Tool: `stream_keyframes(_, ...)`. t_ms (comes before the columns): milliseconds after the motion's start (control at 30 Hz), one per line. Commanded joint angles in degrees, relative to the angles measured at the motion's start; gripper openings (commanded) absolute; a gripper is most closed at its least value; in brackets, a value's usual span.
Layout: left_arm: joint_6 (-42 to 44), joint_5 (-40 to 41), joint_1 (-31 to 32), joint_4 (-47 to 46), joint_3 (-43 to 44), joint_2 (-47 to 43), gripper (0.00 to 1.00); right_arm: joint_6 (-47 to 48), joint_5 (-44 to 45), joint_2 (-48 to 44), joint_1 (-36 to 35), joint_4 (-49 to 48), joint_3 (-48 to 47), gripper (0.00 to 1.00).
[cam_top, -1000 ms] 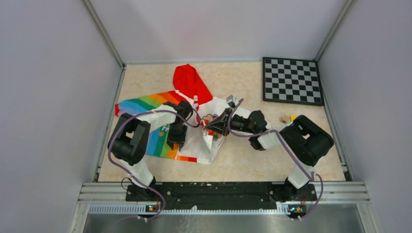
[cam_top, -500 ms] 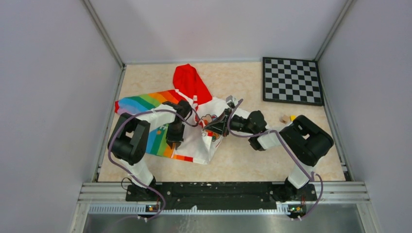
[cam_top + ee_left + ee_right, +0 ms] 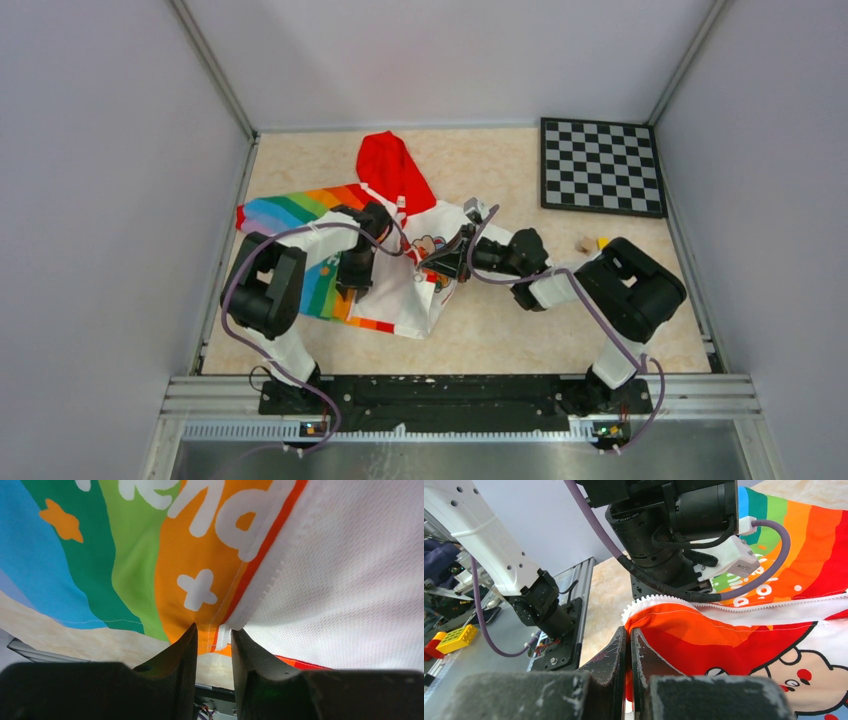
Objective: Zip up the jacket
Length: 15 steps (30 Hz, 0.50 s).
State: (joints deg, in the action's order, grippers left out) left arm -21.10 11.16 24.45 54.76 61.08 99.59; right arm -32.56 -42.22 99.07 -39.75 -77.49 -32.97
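Your left hand (image 3: 215, 639) is open over the jacket (image 3: 405, 297) at the hem, where the white zipper tape meets the orange stripe. Your right hand (image 3: 629, 641) is pressed together on a red-orange edge, with zipper teeth arching just above the fingers. The jacket lies on the table (image 3: 510, 320), left of centre, hood farthest from the arms. White letters on the stripes are cut off and unreadable.

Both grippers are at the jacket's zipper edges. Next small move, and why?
Probably close the left gripper on the zipper edge at the hem. Only the right one pinches a zipper edge of the jacket; the left is open at the other, and those ends sit apart, so they need lining up before zipping.
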Motion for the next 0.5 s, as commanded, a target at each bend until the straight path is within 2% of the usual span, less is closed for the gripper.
stream_keyframes(0, -0.26, 1.60, -0.99, 0.60, 0.51, -0.56, 0.35, 1.35, -1.01, -2.18, -0.68, -2.36, -0.52, 0.00)
stream_keyframes(267, 0.43, 1.44, -1.30, 0.26, -0.17, 0.17, 0.43, 1.21, -1.11, -2.31, -0.77, -2.73, -0.45, 0.00)
stream_keyframes(467, 2.38, -1.53, -2.52, -2.30, -0.32, 2.43, 0.42, 1.27, -1.11, -2.38, -0.95, -2.97, -0.34, 0.00)
